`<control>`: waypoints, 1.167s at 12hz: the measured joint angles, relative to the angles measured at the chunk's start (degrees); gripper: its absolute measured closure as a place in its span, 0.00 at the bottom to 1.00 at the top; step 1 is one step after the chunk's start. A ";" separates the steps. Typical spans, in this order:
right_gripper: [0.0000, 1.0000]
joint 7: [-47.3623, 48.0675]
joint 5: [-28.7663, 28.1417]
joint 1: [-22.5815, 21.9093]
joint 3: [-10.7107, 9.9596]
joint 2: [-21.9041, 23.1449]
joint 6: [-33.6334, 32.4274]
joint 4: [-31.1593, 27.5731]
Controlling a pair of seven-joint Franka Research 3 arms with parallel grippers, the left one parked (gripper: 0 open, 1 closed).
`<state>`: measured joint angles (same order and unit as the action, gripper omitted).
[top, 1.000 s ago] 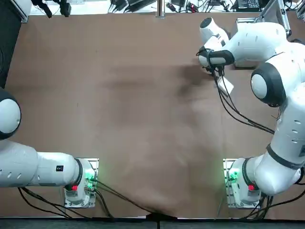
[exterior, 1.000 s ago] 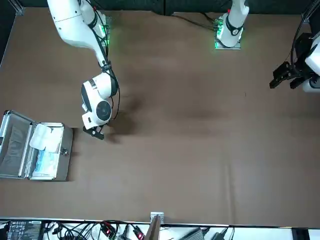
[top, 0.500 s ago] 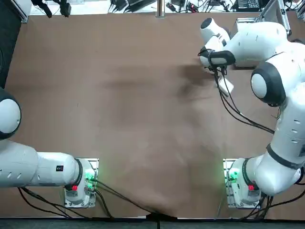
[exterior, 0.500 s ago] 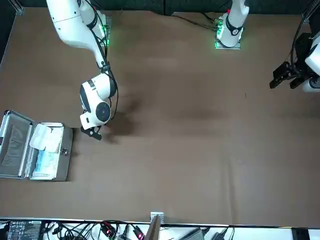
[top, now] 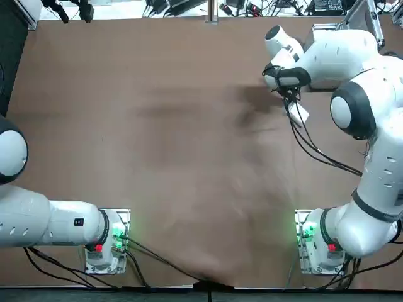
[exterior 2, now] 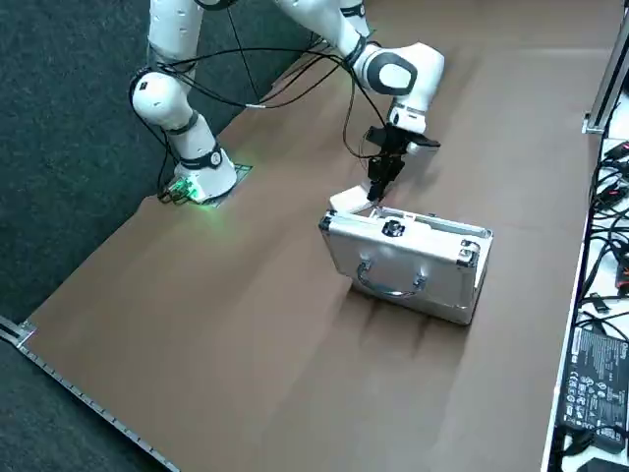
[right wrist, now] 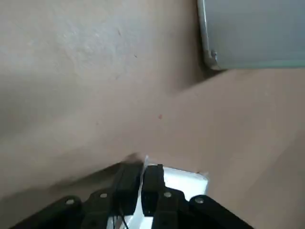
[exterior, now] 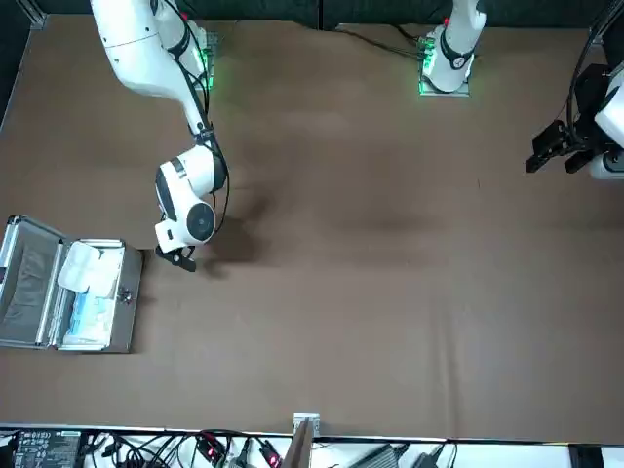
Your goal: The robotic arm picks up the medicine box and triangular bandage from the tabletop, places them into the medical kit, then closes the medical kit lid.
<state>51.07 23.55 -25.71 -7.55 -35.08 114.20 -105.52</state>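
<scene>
Beside the open medical kit (exterior: pixel 126 307), what is judged to be the triangular bandage (right wrist: pixel 183 182) is pinched between the fingers of the right gripper (right wrist: pixel 142 169), so placing is in hand, and it should next be carried clear of the rim and released inside.

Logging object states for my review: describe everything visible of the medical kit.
The medical kit is a silver, metallic-looking case resting on the table, open, its handled lid raised. White and pale-blue contents lie inside. The right gripper hangs beside it, fingers closed on a white item.
</scene>
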 joint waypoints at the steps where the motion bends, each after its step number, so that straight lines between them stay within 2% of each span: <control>1: 0.88 0.02 0.00 0.00 0.00 -0.01 -0.68 0.00; 2: 0.97 0.02 0.02 0.00 0.00 -0.03 -1.25 0.00; 3: 0.99 0.02 0.02 -0.01 0.00 -0.03 -1.26 0.05; 5: 0.99 0.02 0.06 -0.03 0.00 0.02 -1.93 1.15; 8: 0.99 0.02 0.08 -0.10 0.00 0.83 -5.45 6.29; 14: 0.99 -1.26 0.07 0.17 -0.05 7.28 -8.89 13.83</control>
<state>49.81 23.62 -25.54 -7.61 -27.80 105.31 -91.69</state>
